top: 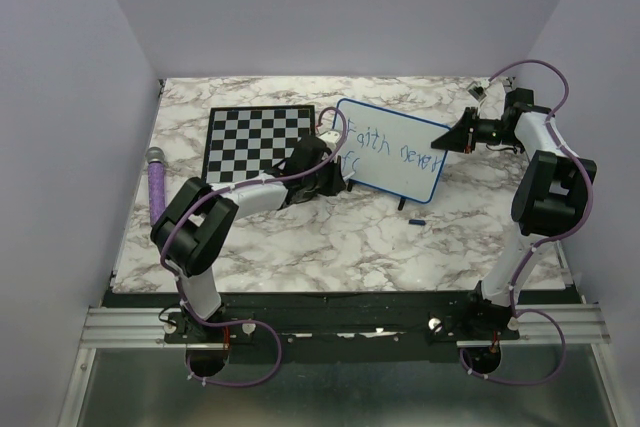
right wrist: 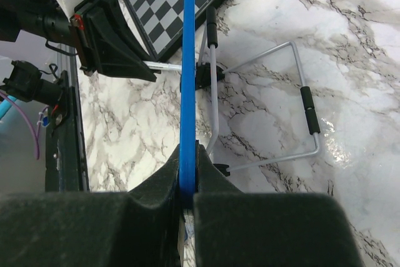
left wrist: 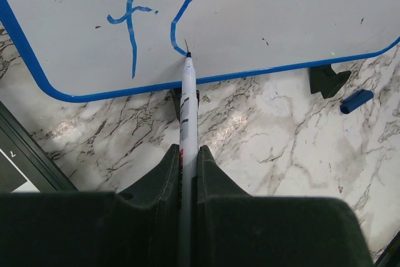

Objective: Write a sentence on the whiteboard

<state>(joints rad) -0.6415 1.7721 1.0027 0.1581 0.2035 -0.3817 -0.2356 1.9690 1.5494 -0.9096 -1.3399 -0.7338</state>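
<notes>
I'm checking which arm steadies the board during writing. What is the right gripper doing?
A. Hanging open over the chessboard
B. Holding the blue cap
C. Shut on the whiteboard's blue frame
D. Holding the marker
C: the right gripper is shut on the blue frame edge of the whiteboard, while the left gripper holds the marker.

Blue-framed whiteboard [top: 402, 176] — blue sentence [top: 388, 143], grey-veined marble table [top: 350, 237].
</notes>
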